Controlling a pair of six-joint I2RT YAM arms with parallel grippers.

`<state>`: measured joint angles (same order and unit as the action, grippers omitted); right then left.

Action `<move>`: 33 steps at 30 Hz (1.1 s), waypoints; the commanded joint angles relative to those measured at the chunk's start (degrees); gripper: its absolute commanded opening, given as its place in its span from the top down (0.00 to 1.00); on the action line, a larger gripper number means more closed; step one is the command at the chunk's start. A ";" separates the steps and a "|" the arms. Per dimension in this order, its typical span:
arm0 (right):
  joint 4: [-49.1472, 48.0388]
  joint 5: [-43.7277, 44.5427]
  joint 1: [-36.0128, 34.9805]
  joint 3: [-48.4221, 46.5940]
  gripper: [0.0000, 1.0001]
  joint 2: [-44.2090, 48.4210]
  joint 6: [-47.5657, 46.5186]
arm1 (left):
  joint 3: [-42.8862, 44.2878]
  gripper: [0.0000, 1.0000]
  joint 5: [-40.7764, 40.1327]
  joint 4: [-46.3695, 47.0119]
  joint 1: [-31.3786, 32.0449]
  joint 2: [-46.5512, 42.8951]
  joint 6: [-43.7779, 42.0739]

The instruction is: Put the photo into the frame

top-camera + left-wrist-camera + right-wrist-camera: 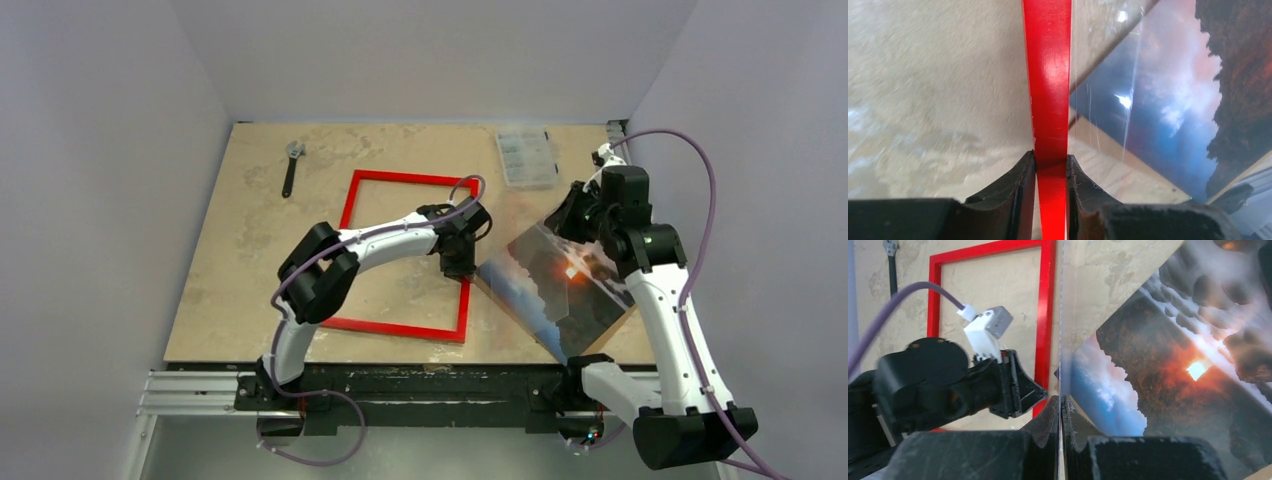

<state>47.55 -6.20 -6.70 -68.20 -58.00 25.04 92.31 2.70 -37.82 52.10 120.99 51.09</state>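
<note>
The red frame (pixel 400 180) lies flat on the table, red side up. My left gripper (pixel 456 264) is shut on its right bar; in the left wrist view (pixel 1051 160) both fingers press the sides of the red bar (pixel 1048 75). The photo (pixel 572 285) of dark rocks, sunset and blue mist lies picture side up to the right of the frame, turned diagonally. It also shows in both wrist views (pixel 1168 100) (pixel 1168 365). My right gripper (pixel 572 215) (pixel 1061 402) is shut on a thin clear sheet (pixel 1061 315), seen edge-on, held over the photo's far-left part.
A black-handled wrench (pixel 291 165) lies at the far left. A clear plastic parts box (pixel 526 155) sits at the far right, behind the photo. Grey walls close in on three sides. The photo's near corner reaches the table's front edge (pixel 400 358).
</note>
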 commanded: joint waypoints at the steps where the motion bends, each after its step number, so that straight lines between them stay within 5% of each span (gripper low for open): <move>1: -5.26 -6.29 0.08 1.81 1.00 -0.64 -0.21 | -0.03 1.00 -4.72 -1.90 -0.13 -13.04 -3.76; 7: -9.06 -11.83 0.07 5.17 1.00 -2.52 0.88 | 0.15 1.00 -4.63 -2.76 -0.16 -23.37 -4.95; 17: -16.71 -21.40 0.04 8.14 1.00 -4.53 5.43 | -3.38 1.00 7.17 6.81 -0.07 -34.21 -3.29; 33: -34.83 -31.78 0.09 12.39 1.00 -6.14 18.21 | -12.26 1.00 16.75 19.88 0.62 -40.74 3.97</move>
<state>21.71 -32.91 -6.70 -55.70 -64.27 38.59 80.53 16.62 -27.16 52.21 82.72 53.89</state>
